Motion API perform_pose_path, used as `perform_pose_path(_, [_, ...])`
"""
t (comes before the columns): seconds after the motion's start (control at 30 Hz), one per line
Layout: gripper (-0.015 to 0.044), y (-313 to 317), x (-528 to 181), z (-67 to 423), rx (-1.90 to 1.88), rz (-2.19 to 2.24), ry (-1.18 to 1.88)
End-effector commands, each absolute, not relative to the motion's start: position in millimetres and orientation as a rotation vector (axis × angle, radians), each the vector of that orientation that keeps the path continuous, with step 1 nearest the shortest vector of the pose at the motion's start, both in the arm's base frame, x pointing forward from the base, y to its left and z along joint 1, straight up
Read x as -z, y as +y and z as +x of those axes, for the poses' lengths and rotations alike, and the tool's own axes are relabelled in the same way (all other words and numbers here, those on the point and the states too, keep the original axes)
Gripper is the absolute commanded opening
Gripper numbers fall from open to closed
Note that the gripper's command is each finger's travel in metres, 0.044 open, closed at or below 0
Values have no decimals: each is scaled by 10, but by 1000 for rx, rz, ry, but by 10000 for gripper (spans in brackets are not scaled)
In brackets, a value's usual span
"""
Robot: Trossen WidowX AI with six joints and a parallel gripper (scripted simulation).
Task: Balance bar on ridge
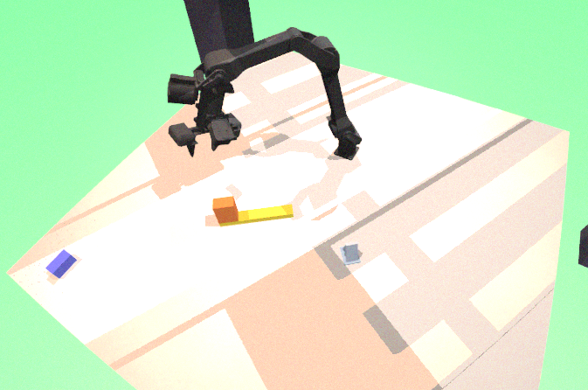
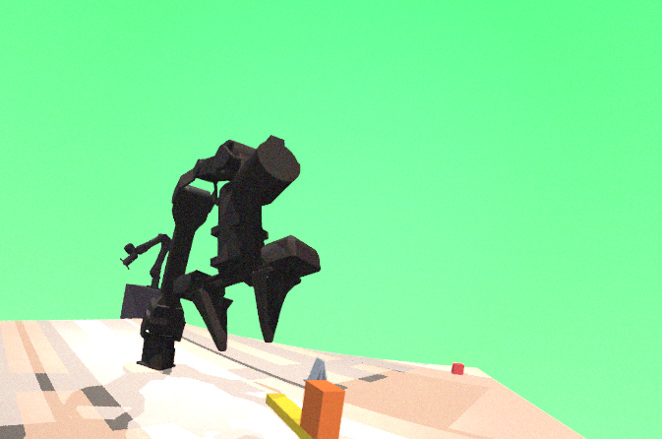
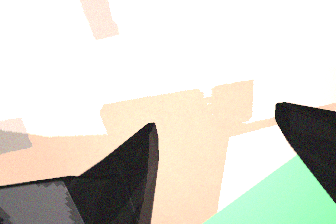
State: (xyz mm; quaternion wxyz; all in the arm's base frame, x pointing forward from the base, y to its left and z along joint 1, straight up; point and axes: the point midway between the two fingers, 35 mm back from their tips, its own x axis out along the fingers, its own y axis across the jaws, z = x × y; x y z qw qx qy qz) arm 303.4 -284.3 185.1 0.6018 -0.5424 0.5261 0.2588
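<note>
The long yellow bar (image 1: 266, 212) (image 2: 283, 406) lies low and looks flat on the table, with an orange block (image 1: 225, 211) (image 2: 322, 408) upright at one end. The small grey-blue ridge (image 1: 350, 253) (image 2: 318, 369) stands apart from the bar, to its lower right in the top view and behind the orange block in the exterior view. Nothing rests on the ridge. My gripper (image 1: 203, 151) (image 2: 245, 345) (image 3: 213, 120) is open and empty, fingers pointing down, high above the table and away from the bar on the orange block's side. The wrist view shows neither bar nor ridge.
A blue block (image 1: 61, 264) lies near the table's left corner in the top view. A red cube (image 2: 457, 368) sits near the far edge in the exterior view. A dark post (image 1: 225, 27) stands behind the arm. Another small arm (image 2: 158, 253) shows in the background.
</note>
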Motion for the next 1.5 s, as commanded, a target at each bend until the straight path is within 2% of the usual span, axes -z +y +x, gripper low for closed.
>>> perform_pose_path(0.0, [315, -2611, -1848, 3174, -763, -1339, 1188])
perform_pose_path(0.83, [315, -1254, -1907, 3514, -1617, -1685, 840])
perform_pose_path(1.17, [315, -1227, -1853, 3529, -1637, -1692, 828])
perform_pose_path(1.47, [315, -1250, -1346, 3593, -1636, -1692, 828])
